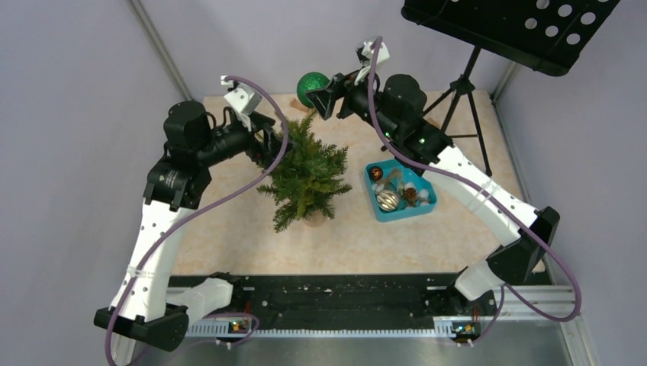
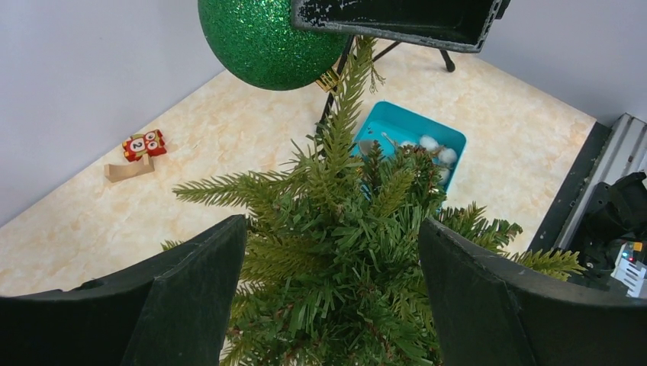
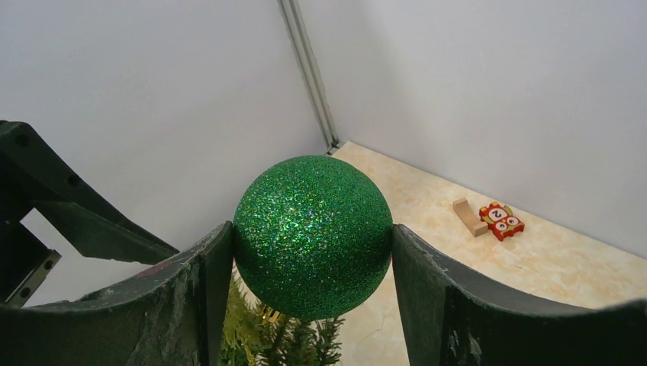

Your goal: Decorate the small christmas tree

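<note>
The small christmas tree (image 1: 305,177) stands mid-table, dark green, on a short brown base. My right gripper (image 1: 319,95) is shut on a green glitter ball (image 1: 311,85) and holds it just above the tree's top sprig; the ball fills the gap between both fingers in the right wrist view (image 3: 313,235), its gold cap pointing down at the needles. The ball also shows in the left wrist view (image 2: 267,38). My left gripper (image 1: 268,145) is open, its fingers either side of the tree's upper branches (image 2: 336,252), not closed on them.
A teal tray (image 1: 400,191) with several ornaments sits right of the tree. A black tripod music stand (image 1: 465,84) stands at the back right. A small red numbered block and a wooden piece (image 2: 143,145) lie near the back wall.
</note>
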Controlling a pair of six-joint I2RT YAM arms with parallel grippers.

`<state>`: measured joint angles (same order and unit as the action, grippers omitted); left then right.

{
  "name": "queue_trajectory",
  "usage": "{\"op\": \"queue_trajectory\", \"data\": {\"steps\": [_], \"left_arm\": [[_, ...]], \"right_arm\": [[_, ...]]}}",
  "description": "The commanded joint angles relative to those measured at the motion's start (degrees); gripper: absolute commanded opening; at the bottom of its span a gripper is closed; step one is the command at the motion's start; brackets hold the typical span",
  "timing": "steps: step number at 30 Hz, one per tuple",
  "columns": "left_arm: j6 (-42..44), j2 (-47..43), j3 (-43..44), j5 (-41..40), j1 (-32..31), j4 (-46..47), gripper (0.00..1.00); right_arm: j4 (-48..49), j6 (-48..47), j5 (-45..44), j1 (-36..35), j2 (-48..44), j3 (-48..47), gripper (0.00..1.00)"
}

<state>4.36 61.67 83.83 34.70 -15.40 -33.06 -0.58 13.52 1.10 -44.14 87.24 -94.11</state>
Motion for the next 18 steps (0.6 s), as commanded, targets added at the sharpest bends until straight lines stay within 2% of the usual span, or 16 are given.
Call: {"op": "queue_trajectory", "data": {"steps": [1, 5, 9, 13, 18], "left_arm": [[-0.38, 0.74, 1.16, 0.47, -1.33, 3.6, 0.87], [5.05, 3.35, 7.27, -3.56, -5.66, -0.19, 0.86], [12.35, 6.54, 13.79, -9.15, -11.01, -5.04, 0.76], [16.06, 8.04, 13.6, -13.58, -12.69, -5.45, 0.66], [17.89, 9.41, 13.29, -16.34, -12.77, -3.87, 0.62]], "right_arm": [[2.53, 1.39, -0.15, -0.5, -3.14, -0.06, 0.53], [2.26, 2.6, 0.18, -0.51, -3.26, -0.64, 0.52], [1.65, 4.35, 0.32, -0.51, -3.26, -0.99, 0.51], [2.47, 5.43, -0.78, -0.51, -3.87, 0.02, 0.5], [3.47, 6.53, -0.84, -0.51, -4.58, 0.76, 0.5]]}}
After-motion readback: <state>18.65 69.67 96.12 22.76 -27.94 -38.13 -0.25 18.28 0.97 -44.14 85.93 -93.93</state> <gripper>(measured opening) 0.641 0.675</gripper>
